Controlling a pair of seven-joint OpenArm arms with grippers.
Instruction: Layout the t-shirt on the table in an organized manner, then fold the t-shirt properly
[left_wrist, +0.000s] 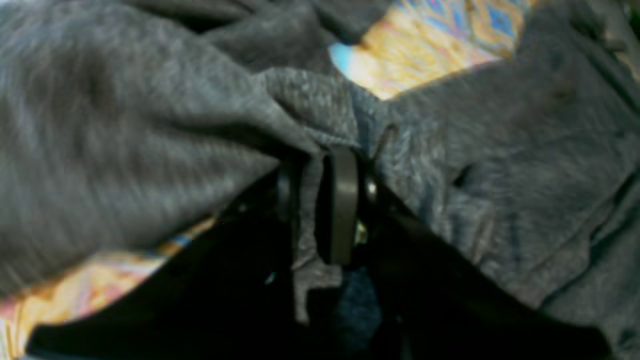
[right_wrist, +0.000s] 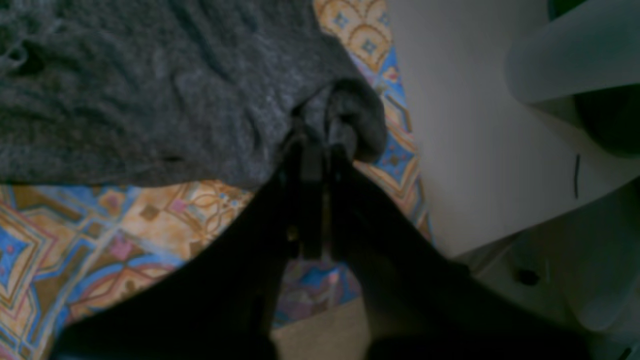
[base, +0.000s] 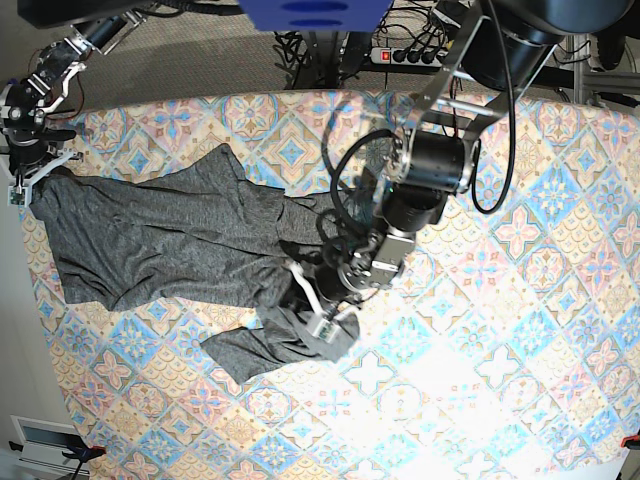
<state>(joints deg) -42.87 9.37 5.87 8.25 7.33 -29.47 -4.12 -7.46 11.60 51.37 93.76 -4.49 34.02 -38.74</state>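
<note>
The dark-grey t-shirt (base: 160, 240) lies stretched and rumpled across the left half of the table (base: 500, 300), with a bunched part trailing toward the middle. My left gripper (base: 325, 320) sits on that bunched end. In the left wrist view, the left gripper (left_wrist: 315, 162) is shut on a fold of the t-shirt (left_wrist: 125, 125). My right gripper (base: 35, 175) is at the table's far-left edge. In the right wrist view, the right gripper (right_wrist: 320, 132) is shut on a corner of the t-shirt (right_wrist: 150, 90) above the patterned table (right_wrist: 100, 235).
The table's left edge runs just beside the right gripper, with pale floor (right_wrist: 475, 125) beyond it. A power strip with cables (base: 420, 50) lies past the far edge. A white object (base: 40, 440) stands off the near-left corner.
</note>
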